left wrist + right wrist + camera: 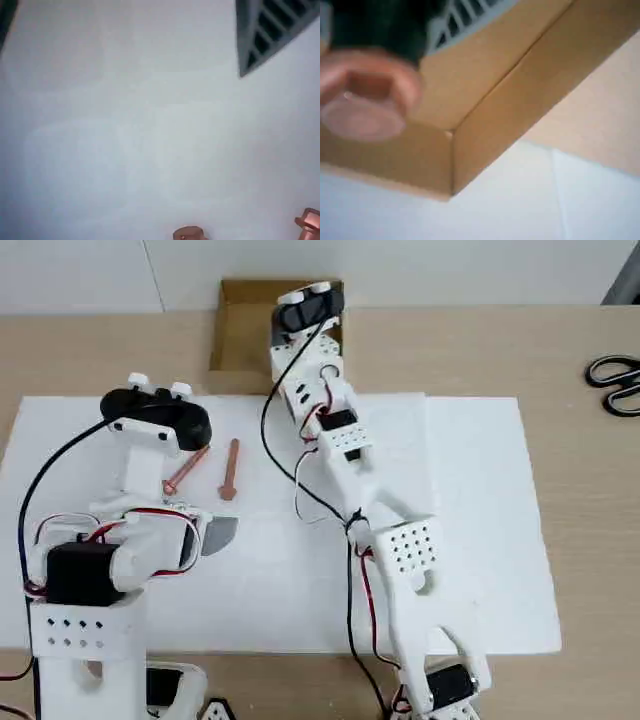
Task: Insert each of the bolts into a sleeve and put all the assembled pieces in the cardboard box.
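Two copper-coloured bolts (pixel 185 470) (pixel 230 468) lie loose on the white mat, left of centre. Their heads (pixel 189 233) (pixel 310 220) peek in at the edge of the left wrist view. My left gripper (pixel 208 530) (pixel 122 60) hovers open just in front of them, holding nothing. The right arm stretches to the back, and my right gripper (pixel 290 340) is over the cardboard box (pixel 245 340) (pixel 495 115). It is shut on a blurred copper piece (pixel 365 100) above a corner of the box. Whether this piece has a sleeve on it is unclear.
The white mat (pixel 450 540) covers most of the wooden table. Black scissors (pixel 615 380) lie at the far right edge. The right arm crosses the mat's middle diagonally.
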Robot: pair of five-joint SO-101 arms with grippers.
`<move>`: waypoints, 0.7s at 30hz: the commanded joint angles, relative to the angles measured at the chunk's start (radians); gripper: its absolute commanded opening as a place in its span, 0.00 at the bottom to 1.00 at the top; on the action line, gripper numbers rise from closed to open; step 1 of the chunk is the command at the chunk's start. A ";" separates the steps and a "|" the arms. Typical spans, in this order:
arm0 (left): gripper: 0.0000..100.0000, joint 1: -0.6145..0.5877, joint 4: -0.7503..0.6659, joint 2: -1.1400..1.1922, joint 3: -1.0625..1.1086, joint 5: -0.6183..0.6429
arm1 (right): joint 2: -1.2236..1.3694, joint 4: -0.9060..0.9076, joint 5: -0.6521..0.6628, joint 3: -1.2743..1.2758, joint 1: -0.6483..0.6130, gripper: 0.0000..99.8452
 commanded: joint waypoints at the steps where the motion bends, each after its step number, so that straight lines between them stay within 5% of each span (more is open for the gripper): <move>1: 0.29 -0.005 0.011 -0.008 -0.012 -0.011 | -0.001 0.004 0.005 -0.075 -0.008 0.10; 6: 0.29 -0.005 0.011 -0.008 -0.010 -0.011 | 0.004 0.097 0.008 -0.078 -0.004 0.25; 15: 0.29 -0.003 0.011 -0.008 0.033 -0.012 | -0.061 0.110 0.006 -0.078 0.031 0.25; 21: 0.29 -0.003 0.011 -0.008 0.031 -0.011 | -0.223 0.351 0.005 -0.078 0.087 0.25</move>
